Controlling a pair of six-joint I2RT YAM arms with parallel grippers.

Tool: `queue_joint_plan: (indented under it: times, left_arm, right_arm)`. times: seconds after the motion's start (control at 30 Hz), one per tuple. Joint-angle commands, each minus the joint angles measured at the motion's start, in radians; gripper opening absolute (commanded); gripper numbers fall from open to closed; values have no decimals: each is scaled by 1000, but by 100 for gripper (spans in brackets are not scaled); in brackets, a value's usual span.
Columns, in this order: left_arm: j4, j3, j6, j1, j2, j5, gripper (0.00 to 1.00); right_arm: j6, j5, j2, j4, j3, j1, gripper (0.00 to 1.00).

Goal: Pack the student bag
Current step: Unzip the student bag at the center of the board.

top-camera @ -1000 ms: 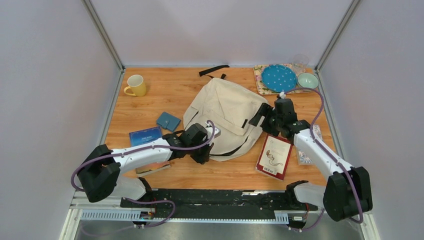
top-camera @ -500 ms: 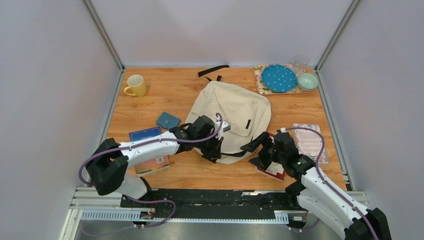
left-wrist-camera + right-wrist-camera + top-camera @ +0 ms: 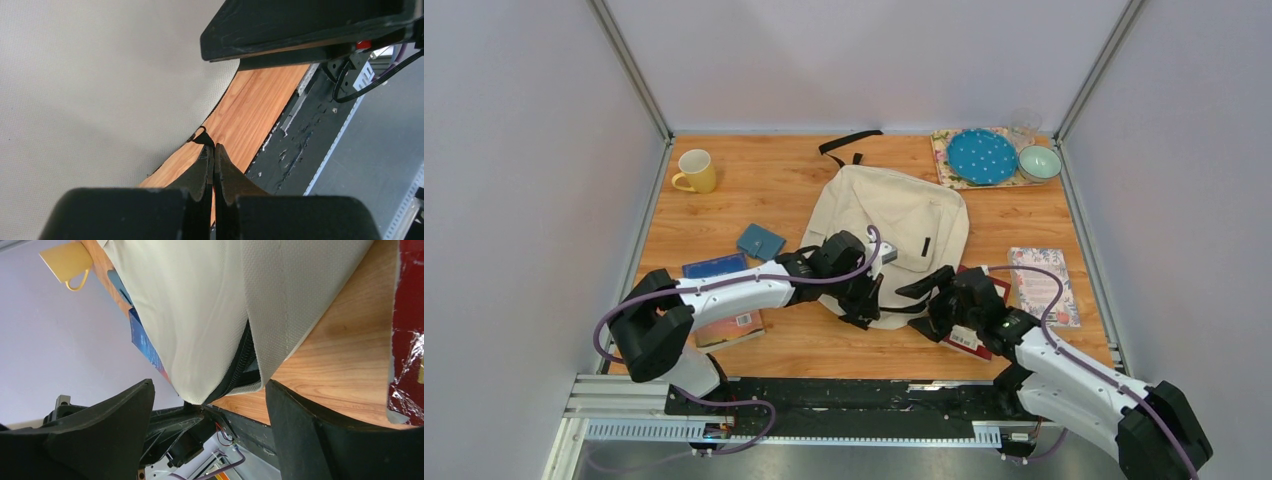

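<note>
The student bag (image 3: 894,222) is a cream backpack with black straps, lying flat in the middle of the table. My left gripper (image 3: 861,303) sits at its near edge, shut on a black zipper pull (image 3: 203,138) that shows right at the fingertips (image 3: 220,152). My right gripper (image 3: 929,288) hovers open at the bag's near right corner. In the right wrist view its two black fingers (image 3: 295,415) flank the bag's corner (image 3: 210,355), where the black zipper (image 3: 239,371) gapes; the fingers touch nothing.
A red book (image 3: 980,338) lies under the right arm, a floral notebook (image 3: 1042,284) to its right. Left of the bag are a blue book (image 3: 714,268), a teal pouch (image 3: 761,241) and a yellow mug (image 3: 696,171). A blue plate (image 3: 981,155), bowl (image 3: 1039,161) and glass (image 3: 1024,122) stand at the back right.
The right arm has swung from the bag's far right side down to its near corner, jaws a little wider. The left gripper has slid right along the near edge, and the bag shifted right.
</note>
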Motion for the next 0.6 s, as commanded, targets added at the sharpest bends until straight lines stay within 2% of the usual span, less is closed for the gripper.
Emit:
queue_joint_plan:
  times: [0.0, 0.1, 0.17, 0.2, 0.27, 0.3, 0.37, 0.4, 0.5, 0.57]
  left_arm:
    - [59, 60, -36, -9, 6, 17, 0]
    - [67, 68, -42, -9, 10, 28, 0]
    - [72, 71, -42, -9, 12, 35, 0]
    - [73, 71, -42, -9, 11, 42, 0]
    - [70, 70, -41, -9, 6, 42, 0]
    - [63, 67, -33, -9, 3, 36, 0]
    - [41, 63, -19, -9, -11, 19, 0]
    - [12, 54, -3, -9, -16, -10, 0]
    - [-55, 18, 39, -9, -54, -104, 0]
    - [-91, -13, 60, -9, -94, -170, 0]
  right_arm:
    - [77, 79, 27, 71, 17, 28, 84]
    - [93, 133, 42, 60, 27, 57, 82]
    - [108, 185, 51, 63, 25, 71, 77]
    - [111, 191, 65, 77, 21, 71, 68]
    - [108, 211, 79, 88, 21, 72, 58]
    - [93, 220, 87, 92, 25, 72, 45]
    - [62, 243, 96, 85, 51, 72, 35]
    - [21, 254, 102, 73, 66, 71, 21]
    - [-80, 318, 116, 40, 117, 68, 0]
    - [-145, 326, 120, 28, 154, 48, 0]
